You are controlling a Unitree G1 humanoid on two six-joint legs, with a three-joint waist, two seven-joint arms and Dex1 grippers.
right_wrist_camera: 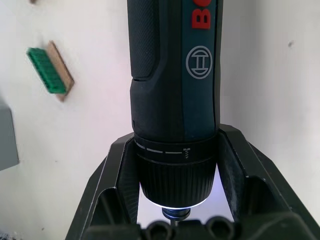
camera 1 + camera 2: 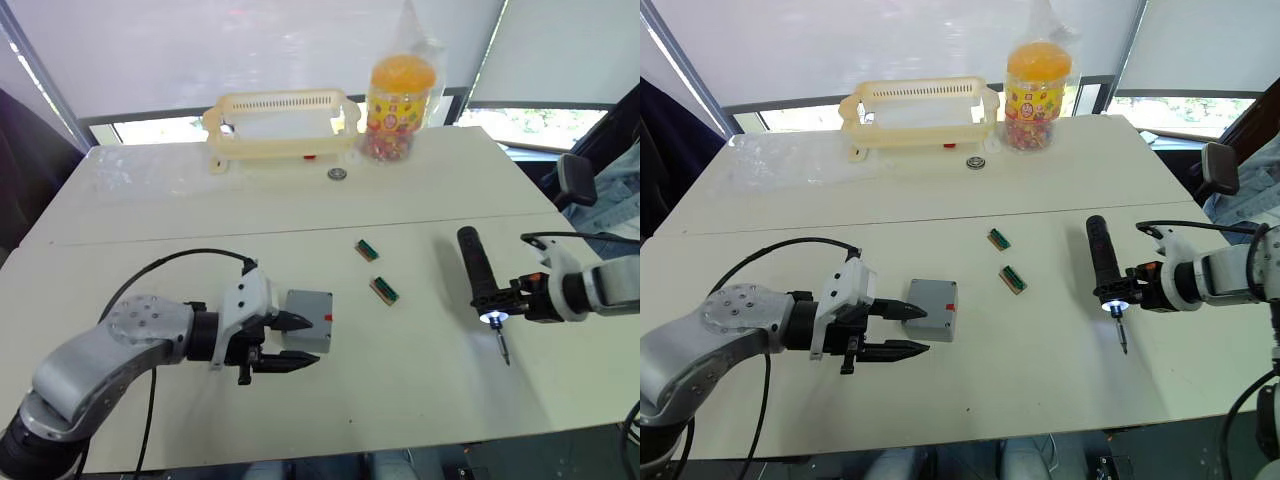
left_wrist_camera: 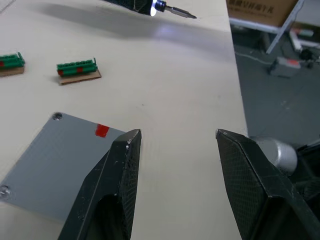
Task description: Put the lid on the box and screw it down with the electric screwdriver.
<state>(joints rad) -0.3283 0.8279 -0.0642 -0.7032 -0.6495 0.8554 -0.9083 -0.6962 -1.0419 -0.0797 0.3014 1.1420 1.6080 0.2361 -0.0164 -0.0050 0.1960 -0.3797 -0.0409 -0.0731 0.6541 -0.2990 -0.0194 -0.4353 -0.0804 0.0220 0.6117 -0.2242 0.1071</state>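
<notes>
My right gripper [image 2: 1122,288] is clamped round the screwdriver [image 2: 1103,258] near its lit tip, bit hanging just above the table [image 2: 1060,380]. My left gripper [image 2: 902,331] is half open beside the grey box [image 2: 933,308], lid [image 3: 55,162] apparently on it. I judge it light, stiff and slippery; pinch opposite edges. Whether the lid is seated or screws are in, I can't make out.
</notes>
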